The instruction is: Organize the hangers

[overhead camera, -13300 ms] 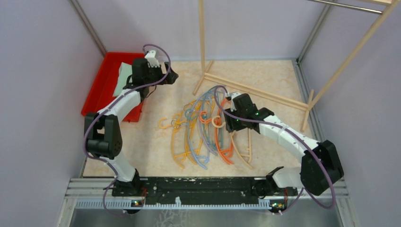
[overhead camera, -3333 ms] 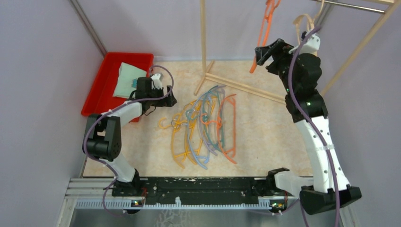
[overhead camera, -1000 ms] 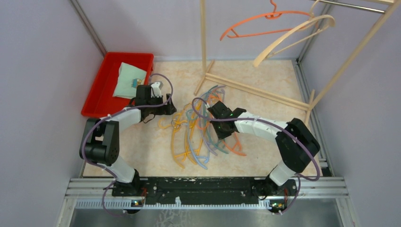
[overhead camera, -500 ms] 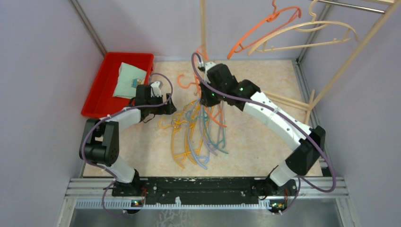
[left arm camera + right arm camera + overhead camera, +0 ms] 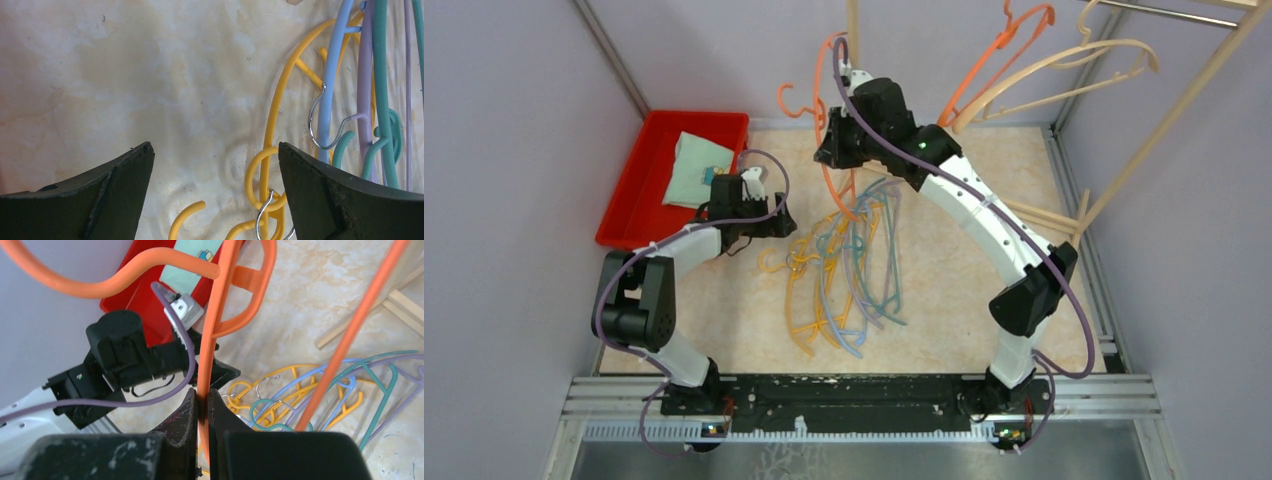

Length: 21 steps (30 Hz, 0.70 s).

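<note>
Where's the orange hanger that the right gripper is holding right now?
Top view, upper centre: the orange hanger is clamped in the right gripper, lifted above the hanger pile, beside the rack's left upright.

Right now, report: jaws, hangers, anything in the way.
Right jaws shut on an orange hanger, lifted. Left jaws open, empty. Two hangers on the rail, pile on the table. Rack post close beside the lifted one.

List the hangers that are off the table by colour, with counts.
Orange: 2 (hanging orange hanger; orange hanger gripped by the right tool)
Beige: 1 (beige hanger, hanging beside it)
Total: 3
</note>
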### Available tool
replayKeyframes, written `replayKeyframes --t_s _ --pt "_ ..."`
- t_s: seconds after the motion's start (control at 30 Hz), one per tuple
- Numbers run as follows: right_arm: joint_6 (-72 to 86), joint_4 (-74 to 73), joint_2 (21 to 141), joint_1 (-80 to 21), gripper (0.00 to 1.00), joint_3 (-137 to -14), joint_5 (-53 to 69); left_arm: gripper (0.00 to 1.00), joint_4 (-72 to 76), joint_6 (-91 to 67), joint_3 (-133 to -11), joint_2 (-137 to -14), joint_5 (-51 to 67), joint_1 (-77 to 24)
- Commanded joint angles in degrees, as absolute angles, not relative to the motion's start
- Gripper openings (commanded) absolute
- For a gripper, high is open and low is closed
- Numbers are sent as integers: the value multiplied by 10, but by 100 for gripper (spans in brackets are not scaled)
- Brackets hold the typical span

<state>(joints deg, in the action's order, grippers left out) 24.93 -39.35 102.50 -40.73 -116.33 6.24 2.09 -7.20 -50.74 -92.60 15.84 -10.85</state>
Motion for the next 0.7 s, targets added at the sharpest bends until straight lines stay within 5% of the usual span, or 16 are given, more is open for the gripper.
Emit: replayKeyframes --t_s 0.0,0.3,0.53,0.67 --pt "287 -340 991 -392 0 -1200 26 99 16 -53 -514 -901 143 -108" --pt "277 -327 905 -389 0 -1144 -17 99 21 -55 -500 -904 139 -108" --pt "245 -402 899 -388 0 -1163 128 99 19 -58 -520 -922 147 -108" --pt "249 -407 837 -387 0 -1100 97 99 24 -68 -520 -925 153 -108"
